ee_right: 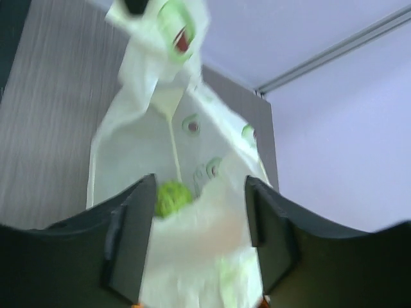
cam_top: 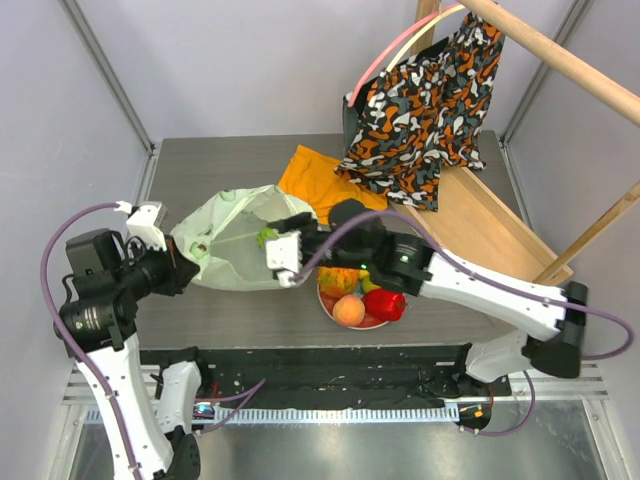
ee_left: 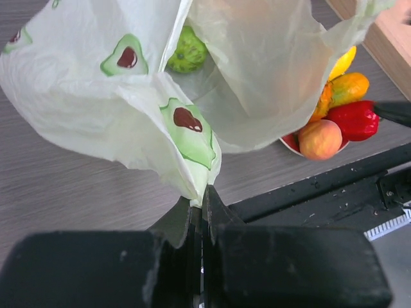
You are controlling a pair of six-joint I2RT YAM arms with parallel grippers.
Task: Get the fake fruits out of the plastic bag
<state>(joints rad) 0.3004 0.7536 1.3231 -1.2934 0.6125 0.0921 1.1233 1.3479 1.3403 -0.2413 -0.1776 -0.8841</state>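
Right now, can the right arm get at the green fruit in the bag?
Probably yes. The left jaws pinch the plastic bag, its mouth gapes, and the green fruit lies uncovered right before the right arm's open jaws.

Two white and black arms with purple cables

The left arm (cam_top: 122, 378) and the right arm (cam_top: 480, 290) have smooth white links and round black joint housings. A thin purple cable (cam_top: 46, 262) runs back from behind the jaws of each arm. A small white block sits just behind the jaws. The fingers (ee_right: 131, 224) of the right gripper (ee_right: 199, 192) are matte black, broad and flat. The left gripper (ee_left: 202, 202) has black fingers with fine ridges on the inner faces.
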